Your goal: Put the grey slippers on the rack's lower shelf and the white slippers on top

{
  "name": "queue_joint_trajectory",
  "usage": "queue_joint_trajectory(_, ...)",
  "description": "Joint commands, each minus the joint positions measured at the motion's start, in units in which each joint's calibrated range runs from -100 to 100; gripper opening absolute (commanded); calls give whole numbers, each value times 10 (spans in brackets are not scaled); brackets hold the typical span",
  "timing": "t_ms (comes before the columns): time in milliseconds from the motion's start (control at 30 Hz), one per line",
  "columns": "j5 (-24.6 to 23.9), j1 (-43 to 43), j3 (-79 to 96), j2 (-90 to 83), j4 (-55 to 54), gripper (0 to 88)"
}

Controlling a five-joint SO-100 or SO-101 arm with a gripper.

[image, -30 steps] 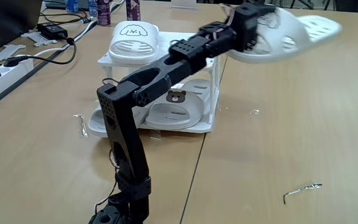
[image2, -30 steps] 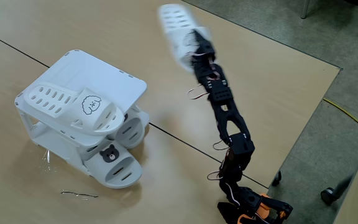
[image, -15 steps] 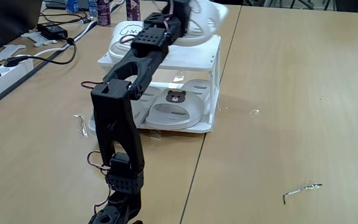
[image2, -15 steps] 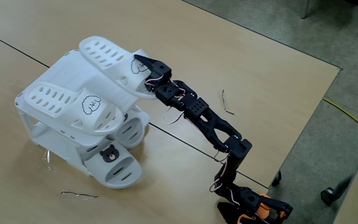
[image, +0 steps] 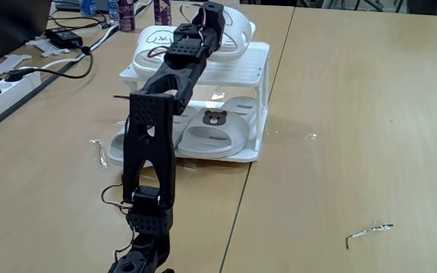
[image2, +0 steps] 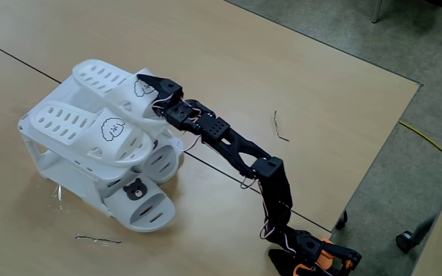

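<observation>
The end effector is closed on the strap end of a white slipper, and this slipper is now held tilted over the top tier of the rack, in the upper left of a fixed view. Just beside it, toward the lower left of that view, lies the other white slipper, so the two are side by side and seem to touch along their edges.

In a fixed view taken from behind the arm, the end effector is at the upper middle, over the rack, and the second white slipper shows to its left.

The grey slippers are already on the lower shelf, their bear faces looking outward (one face is clear, the other is hidden by the arm).

The rack stands on the desk, near the seam between two boards.

I judge the risk is at the release: if the fingers open while dragging back, the slipper may slide off the front edge, or push its neighbour. The rack looks light, so a sideways push could shift it.
</observation>
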Motion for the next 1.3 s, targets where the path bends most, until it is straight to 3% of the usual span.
queue_joint_trajectory(0, 4, 4, -78, 19, -7, 6)
queue_joint_trajectory(467, 4, 5, -98, 95, -6, 19)
queue_joint_trajectory(600, 4, 4, -107, 81, -5, 221)
queue_joint_trajectory(700, 4, 4, -85, 53, -2, 281)
queue_joint_trajectory(1267, 4, 4, 251, -236, -3, 289)
